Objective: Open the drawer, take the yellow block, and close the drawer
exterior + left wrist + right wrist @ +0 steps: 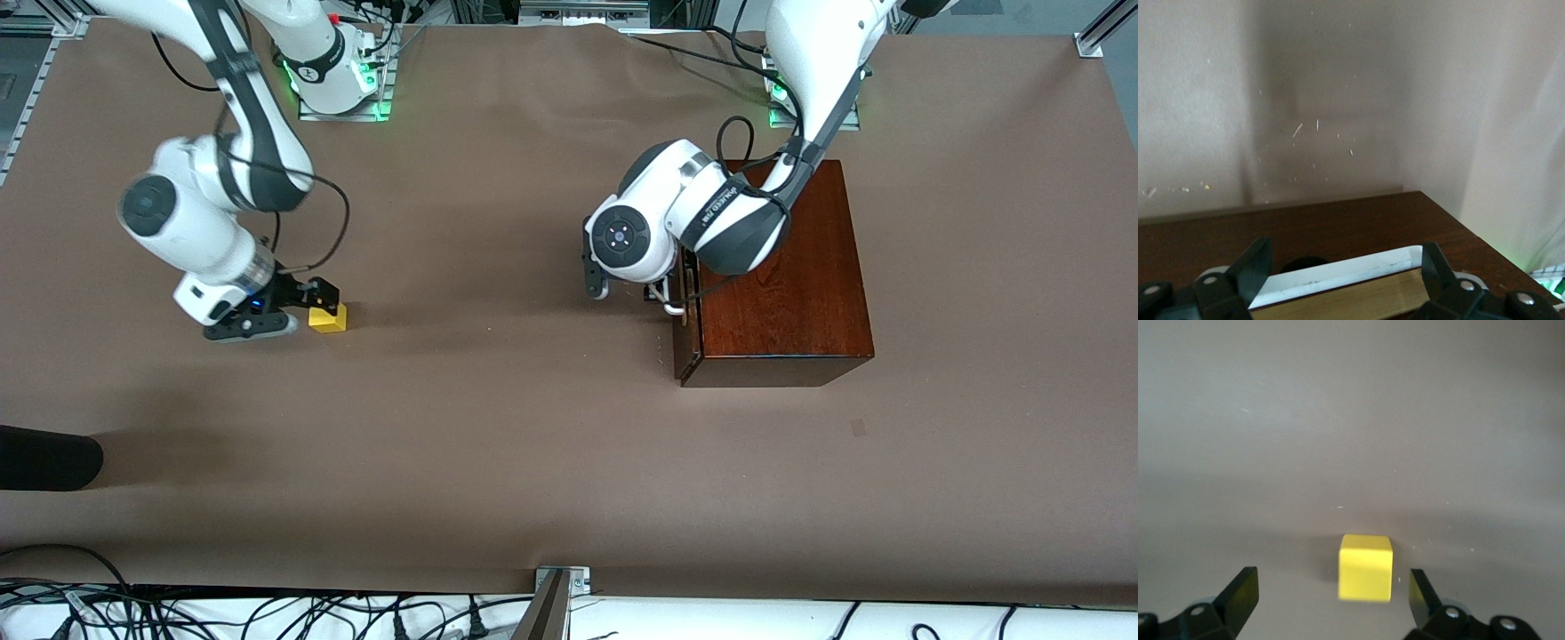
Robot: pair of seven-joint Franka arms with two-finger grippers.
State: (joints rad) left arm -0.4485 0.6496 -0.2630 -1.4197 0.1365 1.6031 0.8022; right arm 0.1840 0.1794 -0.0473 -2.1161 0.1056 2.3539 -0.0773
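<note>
The yellow block point(328, 317) sat on the brown counter point(498, 444) toward the right arm's end, well apart from the wooden box point(782, 284). The right gripper point(298, 307) was well above the block, its jaws spread wide with the block lying free below them, touching neither finger. The left gripper point(662, 289) was at the drawer point(686, 342) front, which stood slightly out from the box, its jaws open on either side of the white handle point(1338, 272) without pinching it.
</note>
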